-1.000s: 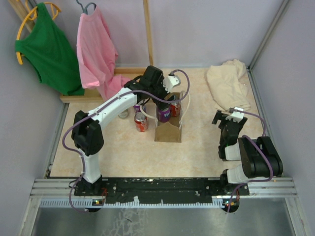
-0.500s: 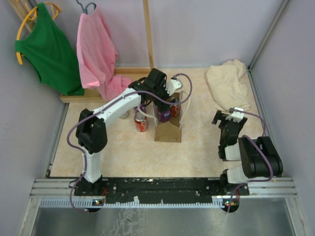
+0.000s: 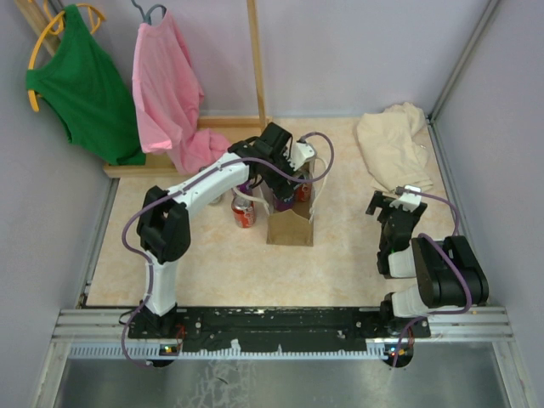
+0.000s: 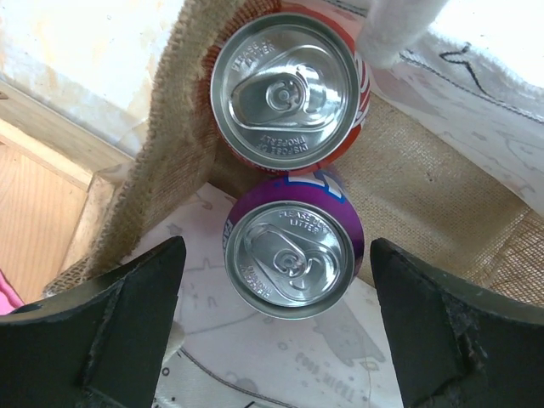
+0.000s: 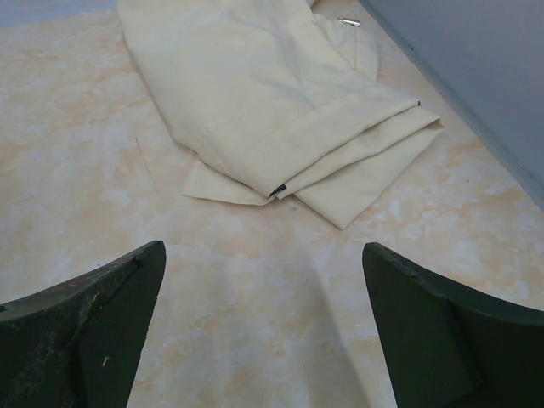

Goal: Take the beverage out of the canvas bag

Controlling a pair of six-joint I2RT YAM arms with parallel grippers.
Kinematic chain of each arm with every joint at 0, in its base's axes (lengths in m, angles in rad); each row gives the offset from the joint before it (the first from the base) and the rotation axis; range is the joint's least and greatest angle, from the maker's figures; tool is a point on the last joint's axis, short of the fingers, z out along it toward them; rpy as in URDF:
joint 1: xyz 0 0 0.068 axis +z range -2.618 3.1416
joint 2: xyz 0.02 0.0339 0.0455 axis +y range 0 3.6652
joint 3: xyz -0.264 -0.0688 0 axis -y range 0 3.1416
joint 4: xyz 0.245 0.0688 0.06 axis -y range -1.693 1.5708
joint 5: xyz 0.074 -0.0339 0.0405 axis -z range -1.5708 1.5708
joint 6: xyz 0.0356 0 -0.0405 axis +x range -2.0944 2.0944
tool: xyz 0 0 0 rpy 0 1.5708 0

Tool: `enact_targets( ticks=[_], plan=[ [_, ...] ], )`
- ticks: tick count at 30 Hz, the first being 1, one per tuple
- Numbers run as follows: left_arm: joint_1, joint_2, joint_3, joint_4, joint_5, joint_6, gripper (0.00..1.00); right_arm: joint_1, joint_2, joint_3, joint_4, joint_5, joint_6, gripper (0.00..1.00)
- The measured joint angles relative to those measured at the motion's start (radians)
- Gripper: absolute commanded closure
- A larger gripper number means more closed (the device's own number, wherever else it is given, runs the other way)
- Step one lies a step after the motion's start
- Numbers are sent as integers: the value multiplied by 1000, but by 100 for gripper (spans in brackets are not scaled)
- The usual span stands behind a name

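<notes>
The canvas bag (image 3: 291, 226) stands open at mid-table, tan-brown, with white rope handles (image 4: 395, 30). In the left wrist view I look down into it, past its burlap wall (image 4: 166, 161). Two upright cans stand inside: a purple one (image 4: 293, 259) and a red-orange one (image 4: 285, 93) touching behind it. My left gripper (image 4: 276, 248) is open above the bag's mouth (image 3: 285, 182), with its fingers on either side of the purple can and not touching it. My right gripper (image 3: 389, 206) is open and empty above bare table (image 5: 263, 255).
A red can (image 3: 244, 212) stands on the table just left of the bag. A pale beige cloth heap (image 3: 391, 149) lies at the back right (image 5: 272, 102). A pink shirt (image 3: 166, 93) and a green shirt (image 3: 85, 85) hang on a wooden rack at the back left.
My left gripper has moved down over the bag's mouth, above the purple can. The right arm has not moved.
</notes>
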Motion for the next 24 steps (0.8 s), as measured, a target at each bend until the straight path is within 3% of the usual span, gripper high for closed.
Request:
enact_targets(
  ticks=[12,24],
  plan=[
    [-7,15,-36,0,4,-21,20,0,0,0,0,0,0,1],
    [-7,28,-44,26,11,-41,81,0,0,0,0,0,0,1]
  ],
)
